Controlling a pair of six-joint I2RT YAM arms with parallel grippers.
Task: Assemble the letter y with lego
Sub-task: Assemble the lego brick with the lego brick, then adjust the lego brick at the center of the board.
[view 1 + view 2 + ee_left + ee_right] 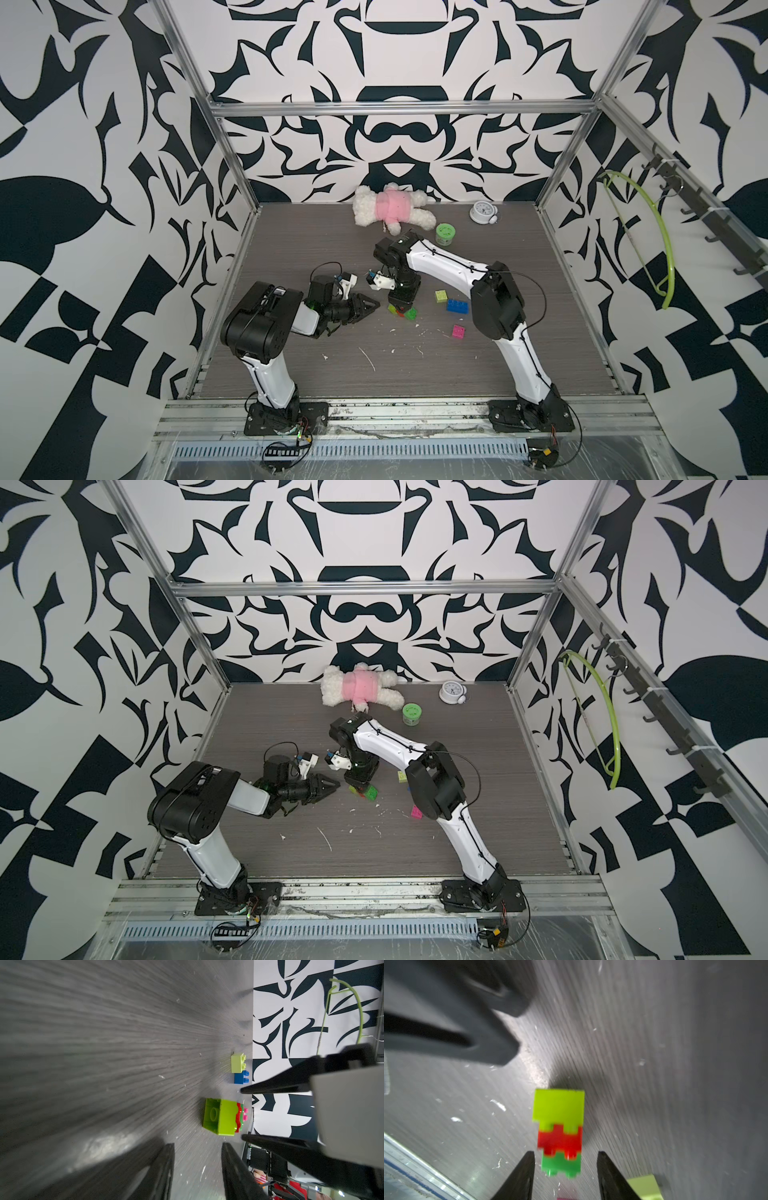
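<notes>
- On the grey wood-grain table [449,374], near its middle, a short stack of three joined lego bricks [558,1126] is lying on its side: yellow-green, then red, then green.
- Right gripper [565,1152] is pointing straight down over the green end of that stack. Its jaws are standing spread, with a sliver of table showing between each finger and the brick, so nothing is being pinched.
- Left gripper [198,1145] is sitting low just beside the stack, aimed at its yellow-green end. Its jaws are standing slightly apart with only bare table between them.
- Three loose bricks are lying near the right arm: a yellow-green square [441,296], a longer blue brick [457,306] just beside it, and a pink brick [458,331] nearer the front edge.
- A white plush toy in pink [390,205], a green round jar [445,232] and a small clock [482,212] are resting along the back.
</notes>
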